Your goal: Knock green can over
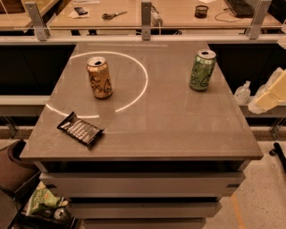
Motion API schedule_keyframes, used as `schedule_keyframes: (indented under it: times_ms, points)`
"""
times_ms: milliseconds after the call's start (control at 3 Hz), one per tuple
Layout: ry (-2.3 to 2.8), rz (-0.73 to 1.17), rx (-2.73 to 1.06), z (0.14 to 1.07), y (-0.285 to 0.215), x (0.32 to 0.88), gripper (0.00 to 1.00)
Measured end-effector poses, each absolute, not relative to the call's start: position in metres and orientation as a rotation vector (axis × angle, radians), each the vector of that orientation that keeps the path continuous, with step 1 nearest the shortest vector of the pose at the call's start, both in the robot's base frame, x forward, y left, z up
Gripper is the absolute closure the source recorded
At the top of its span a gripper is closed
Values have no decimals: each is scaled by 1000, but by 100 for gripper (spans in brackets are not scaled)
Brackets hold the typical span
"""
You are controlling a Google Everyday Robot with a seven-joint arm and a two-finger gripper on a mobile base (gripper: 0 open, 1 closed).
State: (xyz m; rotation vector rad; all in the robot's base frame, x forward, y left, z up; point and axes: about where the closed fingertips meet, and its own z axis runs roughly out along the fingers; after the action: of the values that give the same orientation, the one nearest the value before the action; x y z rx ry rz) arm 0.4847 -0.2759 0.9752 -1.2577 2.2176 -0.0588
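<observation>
The green can (pixel 202 70) stands upright near the far right side of the grey table (pixel 170 134). It is light green with dark squiggles and a silver top. A gold can (pixel 99 77) stands upright at the far left, inside a white circle of light. Only a cream part of my arm (pixel 269 97) shows at the right edge of the camera view, beside the table and to the right of the green can. My gripper is partly in view.
A dark snack bar wrapper (pixel 80 129) lies near the table's front left. A small plastic bottle (pixel 242 93) sits just off the table's right edge. A wooden desk (pixel 178 13) with posts runs behind. A chip bag (pixel 42 201) lies on the floor, lower left.
</observation>
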Motion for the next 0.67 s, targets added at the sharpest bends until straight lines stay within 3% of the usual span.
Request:
schedule_keyframes:
  times_ms: [667]
  points:
    - [2047, -7, -976, 961, -303, 529, 0]
